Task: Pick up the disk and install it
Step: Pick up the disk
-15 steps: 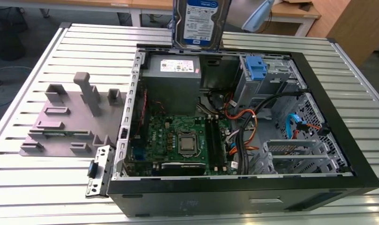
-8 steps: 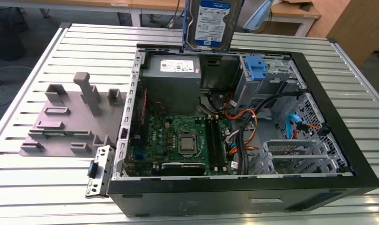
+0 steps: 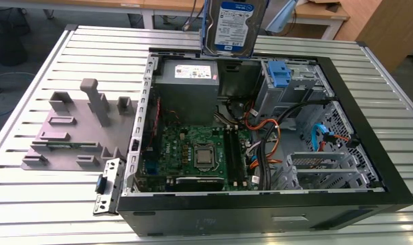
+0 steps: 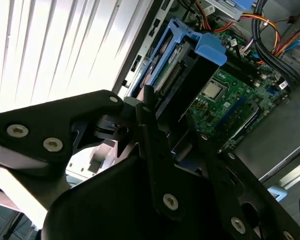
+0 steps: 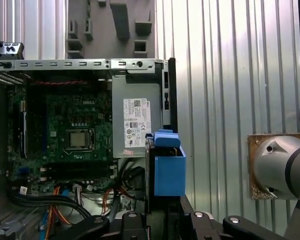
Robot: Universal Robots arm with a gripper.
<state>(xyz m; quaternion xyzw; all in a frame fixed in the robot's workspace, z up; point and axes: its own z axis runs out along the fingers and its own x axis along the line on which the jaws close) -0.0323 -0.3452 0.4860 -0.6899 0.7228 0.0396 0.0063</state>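
**Count of items: open computer case on bench**

Ribbed silver metal table point(image 3: 36, 209): 1. Open black metal tower computer case point(image 3: 261, 209): 1. Flat rectangular silver-grey hard drive point(image 3: 234, 25) with white-and-blue label and blue plastic rails: 1. Big grey metal power-supply box point(image 3: 186, 94) with white sticker: 1. Green rectangular motherboard point(image 3: 186, 143): 1, bearing square silver processor point(image 3: 204, 156): 1. Narrow upright blue plastic latch piece point(image 3: 279, 75): 1. Flat light-blue cable point(image 3: 320, 133): 1. Grey plastic fixture plate point(image 3: 63, 138) with upright blocks: 1; number of blocks cannot be told. Orange wires point(image 3: 271, 127): a bundle, number cannot be told.
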